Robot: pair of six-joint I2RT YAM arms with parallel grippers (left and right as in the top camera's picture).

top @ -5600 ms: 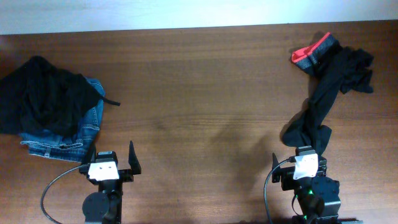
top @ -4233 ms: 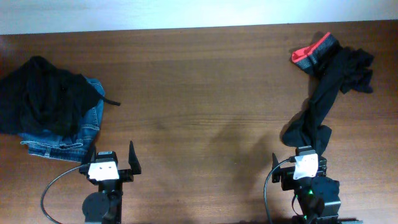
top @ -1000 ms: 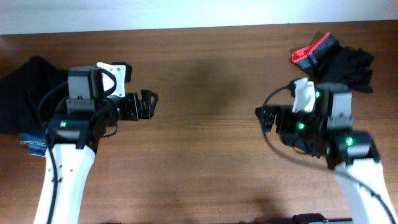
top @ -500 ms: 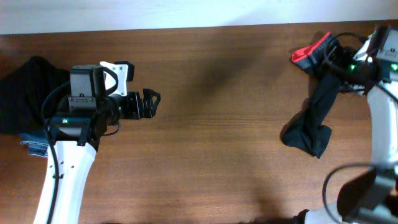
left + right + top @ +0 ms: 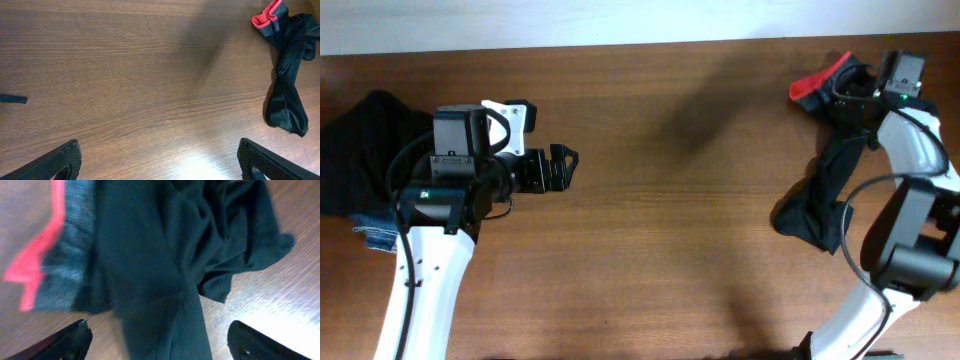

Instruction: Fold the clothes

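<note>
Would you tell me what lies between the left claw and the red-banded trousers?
Only bare table separates left claw and trousers, per the overhead view.

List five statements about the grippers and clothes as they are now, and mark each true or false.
1. The left gripper is open above bare table. True.
2. The right gripper is shut on the waistband. False: its jaws stand wide open over the leggings, holding nothing.
3. The waistband is at the leggings' far end, near the table's back edge. True.
4. The leggings are folded flat. False: they lie strung out and bunched, unfolded.
5. The jeans lie by the right arm. False: they are at the table's left side, under a black heap.
</note>
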